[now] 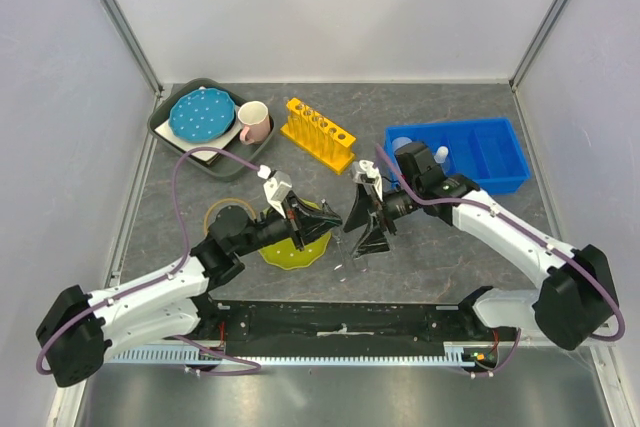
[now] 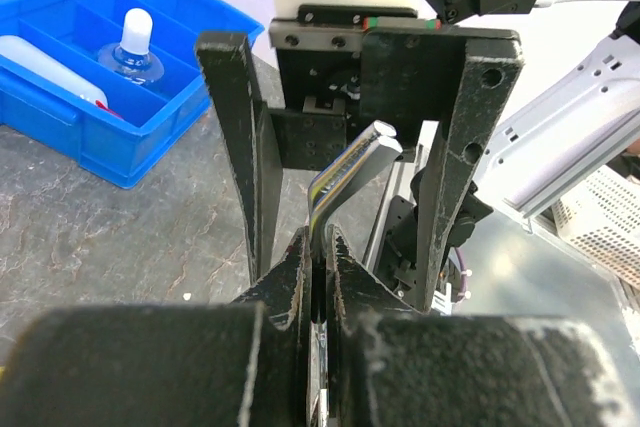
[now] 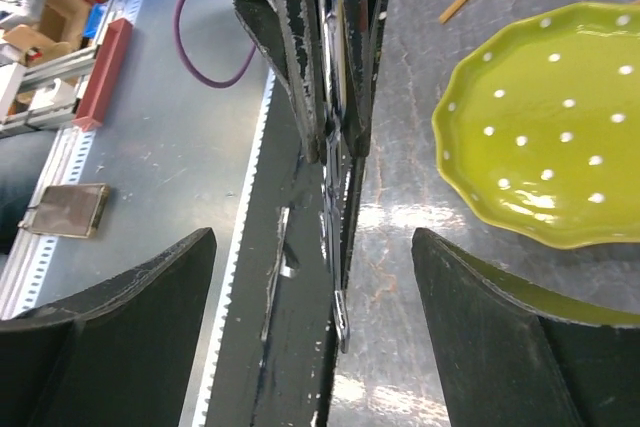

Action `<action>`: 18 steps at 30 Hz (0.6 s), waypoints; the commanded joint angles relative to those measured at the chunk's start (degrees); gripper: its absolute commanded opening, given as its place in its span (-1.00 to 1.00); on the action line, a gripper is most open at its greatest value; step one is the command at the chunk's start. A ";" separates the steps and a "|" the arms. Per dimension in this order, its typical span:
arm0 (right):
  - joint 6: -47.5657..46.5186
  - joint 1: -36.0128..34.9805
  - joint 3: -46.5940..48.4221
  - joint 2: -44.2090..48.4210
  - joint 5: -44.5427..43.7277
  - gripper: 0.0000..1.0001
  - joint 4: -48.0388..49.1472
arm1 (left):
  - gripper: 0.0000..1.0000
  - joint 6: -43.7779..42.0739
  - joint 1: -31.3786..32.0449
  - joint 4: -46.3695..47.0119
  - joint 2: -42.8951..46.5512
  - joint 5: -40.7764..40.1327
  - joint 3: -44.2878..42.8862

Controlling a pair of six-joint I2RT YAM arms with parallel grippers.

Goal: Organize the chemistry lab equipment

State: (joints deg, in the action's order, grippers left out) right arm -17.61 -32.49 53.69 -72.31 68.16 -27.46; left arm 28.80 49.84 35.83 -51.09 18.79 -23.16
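Note:
My left gripper (image 1: 330, 220) is shut on the metal tongs (image 2: 345, 172), which stick out past its fingertips (image 2: 318, 247). My right gripper (image 1: 363, 227) faces it, open, with its fingers (image 2: 235, 137) on either side of the tongs' far end without touching. In the right wrist view the tongs (image 3: 338, 277) hang between my open right fingers (image 3: 150, 297). The yellow test-tube rack (image 1: 318, 134) stands at the back. The white squeeze bottle (image 2: 40, 59) and the white-capped flask (image 2: 135, 42) lie in the blue bin (image 1: 490, 152). I cannot make out any tubes.
A dotted yellow-green plate (image 1: 290, 250) lies under the left gripper and shows in the right wrist view (image 3: 550, 137). A grey tray (image 1: 170, 132) at the back left holds a blue plate (image 1: 202, 114) and a pink mug (image 1: 253, 121). A brown ring (image 1: 215, 212) lies left of the plate.

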 commanded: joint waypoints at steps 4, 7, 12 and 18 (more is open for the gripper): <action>12.94 -1.87 -4.20 -2.30 4.35 0.56 16.11 | -0.96 -3.22 -0.10 4.94 -1.91 1.78 -4.09; 14.79 -2.40 -4.73 -3.18 4.26 0.41 18.41 | -0.96 -2.69 -0.19 5.74 -2.08 1.52 -4.26; 17.25 -2.84 -4.65 -4.33 4.87 0.17 20.78 | -0.96 -2.08 -0.10 7.67 -2.26 -0.50 -3.83; 18.92 -2.84 -3.86 -5.03 5.58 -0.55 21.66 | -0.96 -1.81 -0.10 8.55 -1.65 -4.19 -2.77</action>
State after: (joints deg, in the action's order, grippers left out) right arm -0.54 -35.05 49.10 -76.95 70.67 -9.39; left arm 27.97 49.84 38.41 -53.54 18.31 -24.60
